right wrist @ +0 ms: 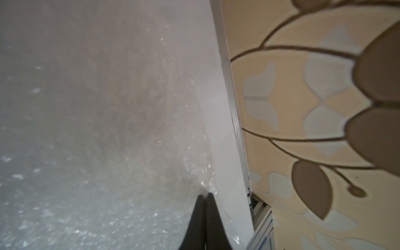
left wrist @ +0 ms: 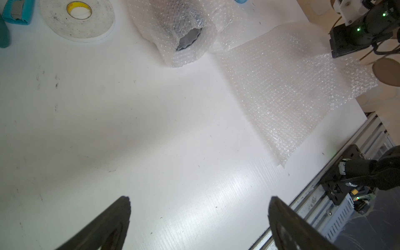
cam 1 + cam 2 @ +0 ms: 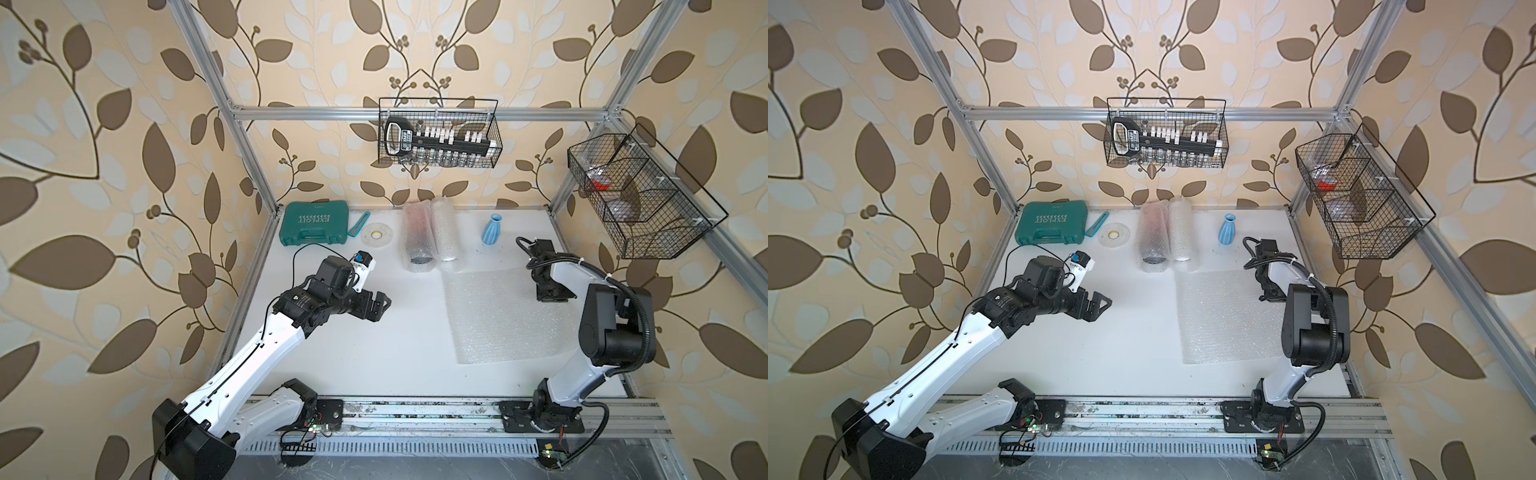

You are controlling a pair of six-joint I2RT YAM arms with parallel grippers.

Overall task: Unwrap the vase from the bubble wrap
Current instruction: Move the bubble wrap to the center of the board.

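One vase (image 3: 493,229) is out of its wrap, and two rolls at the back remain wrapped.

Nearest, the left gripper (image 3: 384,306) hangs wide open and empty over the bare desk (image 3: 374,353). Beside it a bubble-wrap sheet (image 3: 498,316) lies flat and fully unrolled. The right gripper (image 1: 205,194) is closed at the sheet's far right edge and looks to be pinching it. Beyond the sheet lie two rolls side by side, one with a dark core (image 3: 417,241) and one with a white core (image 3: 445,232); what they hold I cannot tell. Furthest back the blue vase stands upright and bare, apart from the sheet. By my reading this vase is done and only the sheet needs releasing. The rolls, if they count, are left.
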